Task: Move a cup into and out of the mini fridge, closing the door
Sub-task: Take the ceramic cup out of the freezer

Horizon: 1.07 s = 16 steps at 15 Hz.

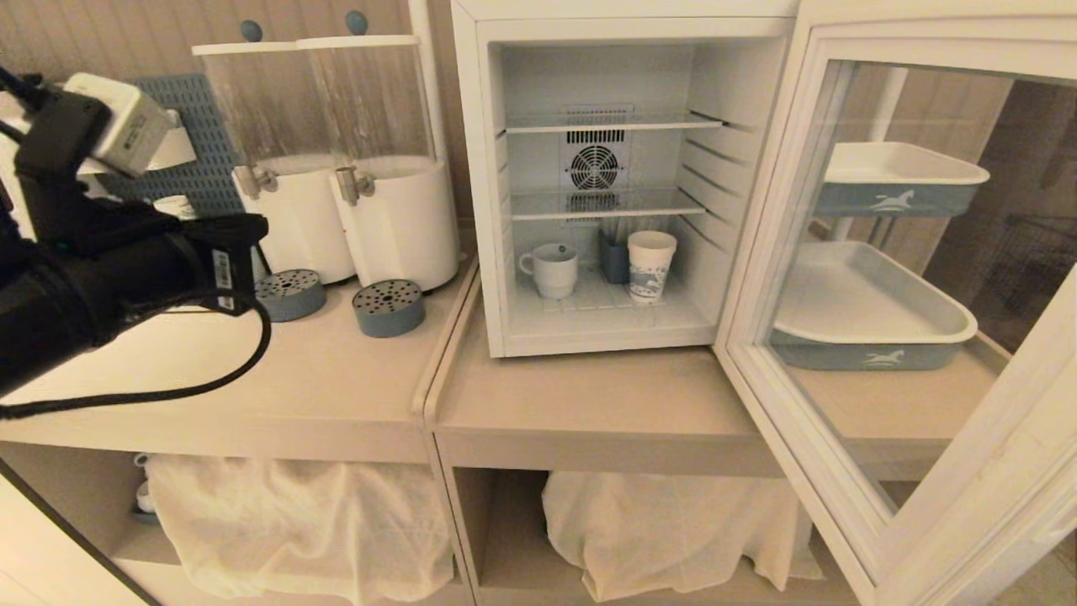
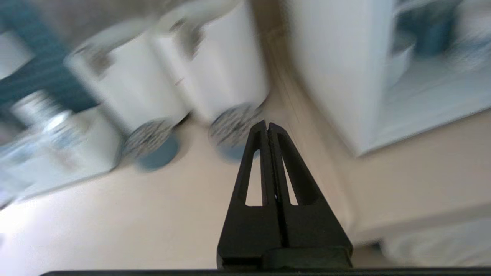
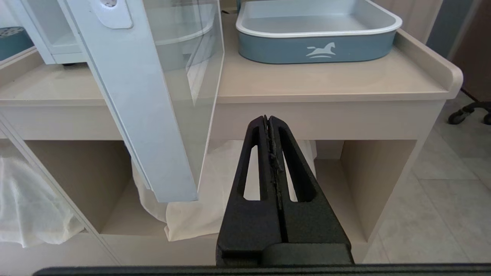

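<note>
From the head view, the mini fridge (image 1: 623, 181) stands on the bench (image 1: 589, 404) with the door (image 1: 909, 337) swung wide open to the right; the cup (image 1: 553, 269) sits on the fridge floor, left of a paper cup (image 1: 650, 265). The left arm (image 1: 101, 269) hangs over the bench beside two dispensers (image 1: 353, 168). In the left wrist view, the left gripper (image 2: 267, 128) has its fingers pressed together, holding nothing. In the right wrist view, the right gripper (image 3: 267, 122) is likewise closed and empty, below the bench edge near the door, with a tray (image 3: 318, 34) on the bench beyond.

Drinks-bar mock-up: beverage dispensers (image 1: 345, 160), mini fridge (image 1: 606, 177), serving trays (image 1: 867, 311) on beige counters (image 1: 336, 379).
</note>
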### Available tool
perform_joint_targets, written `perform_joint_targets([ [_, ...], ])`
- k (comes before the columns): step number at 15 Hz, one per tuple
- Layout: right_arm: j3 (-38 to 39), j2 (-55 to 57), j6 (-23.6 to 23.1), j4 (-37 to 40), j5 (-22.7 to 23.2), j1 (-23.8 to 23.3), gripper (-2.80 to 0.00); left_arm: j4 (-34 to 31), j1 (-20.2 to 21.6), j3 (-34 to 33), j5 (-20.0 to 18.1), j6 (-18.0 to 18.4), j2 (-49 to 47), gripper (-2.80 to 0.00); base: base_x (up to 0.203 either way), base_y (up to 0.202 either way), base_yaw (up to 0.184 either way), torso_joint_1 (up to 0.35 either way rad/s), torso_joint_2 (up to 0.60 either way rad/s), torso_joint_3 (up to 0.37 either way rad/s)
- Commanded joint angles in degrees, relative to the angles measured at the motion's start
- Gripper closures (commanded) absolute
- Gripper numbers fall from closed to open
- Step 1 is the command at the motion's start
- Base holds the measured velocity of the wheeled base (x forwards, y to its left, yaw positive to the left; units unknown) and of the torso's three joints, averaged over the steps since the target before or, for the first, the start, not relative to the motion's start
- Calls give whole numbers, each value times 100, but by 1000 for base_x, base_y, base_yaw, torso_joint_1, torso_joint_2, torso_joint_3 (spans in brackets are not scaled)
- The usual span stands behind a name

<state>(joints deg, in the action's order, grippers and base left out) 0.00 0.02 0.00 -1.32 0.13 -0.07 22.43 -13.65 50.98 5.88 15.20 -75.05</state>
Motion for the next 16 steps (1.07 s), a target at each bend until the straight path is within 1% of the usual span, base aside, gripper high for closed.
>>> perform_joint_targets([
  [1,79,6,0,-9,4,-1,0,-171,75,-204,193,74,575,0,0,0,0,0,0,0],
  [2,79,-2,0,-7,4,-1,0,-404,90,-292,422,112,856,0,0,0,0,0,0,0],
  [4,79,6,0,0,4,-1,0,-1066,100,-401,891,115,1748,0,0,0,0,0,0,0],
  [5,79,6,0,0,4,-1,0,-1532,103,-437,1119,82,2201,0,0,0,0,0,0,0],
  [6,79,6,0,-9,4,-1,0,-2059,106,-446,1254,-18,2727,0,0,0,0,0,0,0],
  [7,79,6,0,-8,4,-1,0,-2669,118,-439,1353,-170,3247,0,0,0,0,0,0,0],
  [9,79,6,0,0,4,-1,0,-4010,233,-436,1475,-624,4320,0,0,0,0,0,0,0],
  [10,79,6,0,0,4,-1,0,-4601,442,-446,1503,-889,4740,0,0,0,0,0,0,0],
  [11,79,6,0,0,4,-1,0,-5103,828,-459,1513,-1176,5036,0,0,0,0,0,0,0],
  [12,79,6,0,0,4,-1,0,-5422,1190,-472,1495,-1417,5237,0,0,0,0,0,0,0],
  [13,79,6,0,-9,4,-1,0,-5635,1328,-494,1453,-1599,5354,0,0,0,0,0,0,0],
  [14,79,6,0,-6,4,-1,0,-5670,1389,-556,1122,-1583,5576,0,0,0,0,0,0,0],
  [16,79,6,0,0,4,-1,0,-5701,1397,-822,469,-1528,6522,0,0,0,0,0,0,0],
])
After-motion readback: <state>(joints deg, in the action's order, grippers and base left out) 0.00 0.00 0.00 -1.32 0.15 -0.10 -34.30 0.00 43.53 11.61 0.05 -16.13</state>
